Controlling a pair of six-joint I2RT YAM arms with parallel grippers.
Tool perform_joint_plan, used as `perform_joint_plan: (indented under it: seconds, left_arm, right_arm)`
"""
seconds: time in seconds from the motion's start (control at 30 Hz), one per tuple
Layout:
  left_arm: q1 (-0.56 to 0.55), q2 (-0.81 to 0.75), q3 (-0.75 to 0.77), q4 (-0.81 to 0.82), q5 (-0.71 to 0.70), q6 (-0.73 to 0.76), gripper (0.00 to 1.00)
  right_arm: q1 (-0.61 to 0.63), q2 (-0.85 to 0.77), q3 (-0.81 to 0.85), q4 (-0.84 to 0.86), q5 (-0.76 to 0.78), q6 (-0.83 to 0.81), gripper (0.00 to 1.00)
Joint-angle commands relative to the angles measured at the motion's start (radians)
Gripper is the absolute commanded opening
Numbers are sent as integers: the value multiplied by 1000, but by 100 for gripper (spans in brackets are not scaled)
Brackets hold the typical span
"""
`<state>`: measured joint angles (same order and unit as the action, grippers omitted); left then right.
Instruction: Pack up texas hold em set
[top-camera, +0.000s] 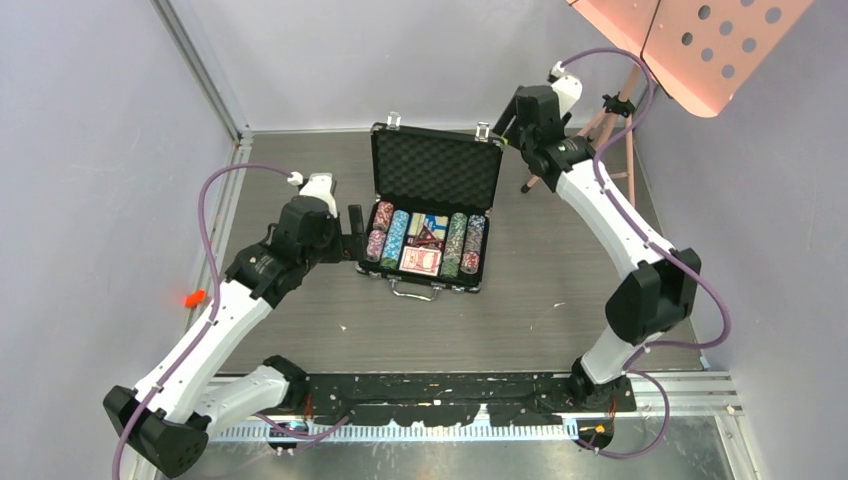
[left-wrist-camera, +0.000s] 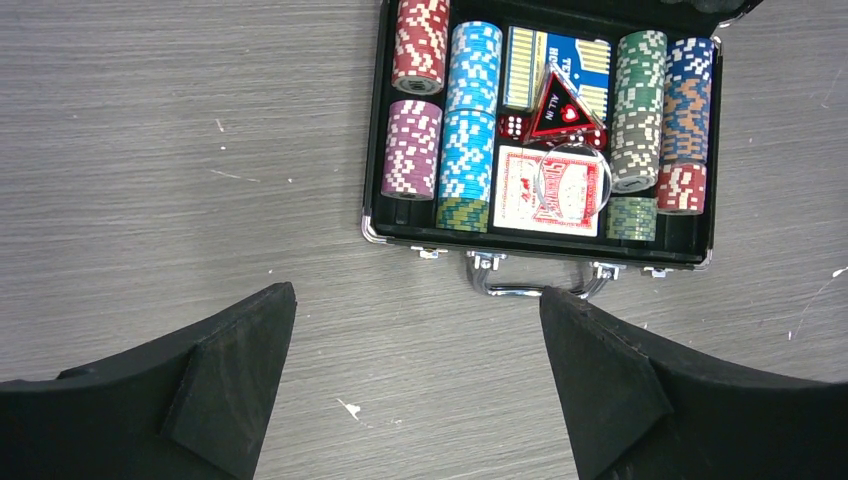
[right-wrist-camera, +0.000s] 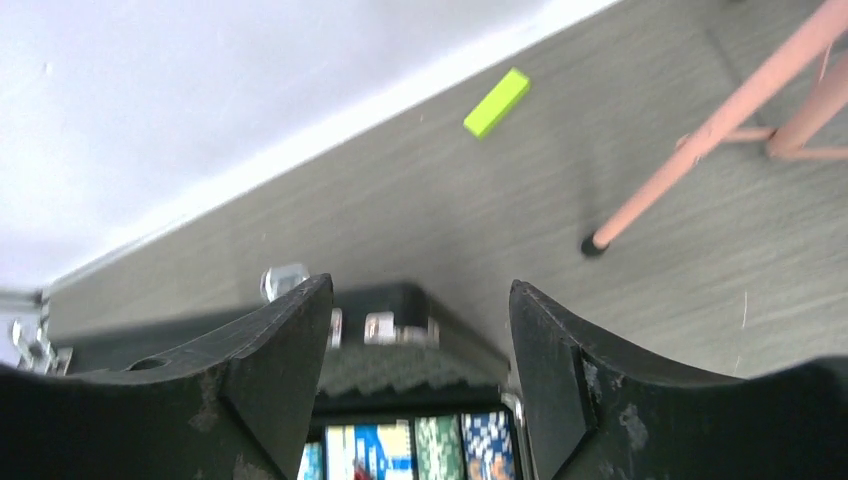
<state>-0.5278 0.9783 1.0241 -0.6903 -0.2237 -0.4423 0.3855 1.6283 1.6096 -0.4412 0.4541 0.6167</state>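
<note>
The open black briefcase (top-camera: 430, 282) sits on the desk (top-camera: 560, 300), poker chip stacks (left-wrist-camera: 472, 110) and card deck (left-wrist-camera: 548, 190) inside. Its foam-lined lid (top-camera: 437, 170) stands upright, long edge running left-right. The right tool (right-wrist-camera: 420, 300), jaws moderately apart and empty, hovers over the lid's top right corner. The left tool (left-wrist-camera: 417, 300), spread wide, sits beside the briefcase's left wall, farther from the lid.

Open briefcase (left-wrist-camera: 540, 247), chip stacks (left-wrist-camera: 470, 120) — pincer (left-wrist-camera: 415, 293) spread

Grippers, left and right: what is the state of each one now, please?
Left gripper: open, holding nothing.
Right gripper: open, holding nothing, over the black foam-lined briefcase's lid.
</note>
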Motion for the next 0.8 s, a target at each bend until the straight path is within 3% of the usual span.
perform_joint_plan:
  seconds: [0.0, 0.23, 0.4, 0.43, 0.57, 0.77]
  left_arm:
    - [5, -42, -14, -7, -8, -11, 96]
    - [5, -44, -4, -24, -5, -8, 96]
    - [5, -34, 11, -24, 16, -8, 96]
    - [5, -31, 12, -23, 19, -9, 96]
    - [5, -26, 13, -19, 24, -7, 96]
    - [5, -11, 17, -2, 36, -6, 96]
  right_arm:
    - [-36, 80, 126, 63, 68, -36, 70]
    - [-95, 260, 381, -121, -276, -4, 68]
    - [-148, 338, 430, -180, -758, 62, 65]
    - [-153, 342, 426, -181, -869, 88, 63]
    - [-149, 278, 311, -100, -1049, 135, 61]
    - [-145, 45, 48, -5, -1112, 168, 61]
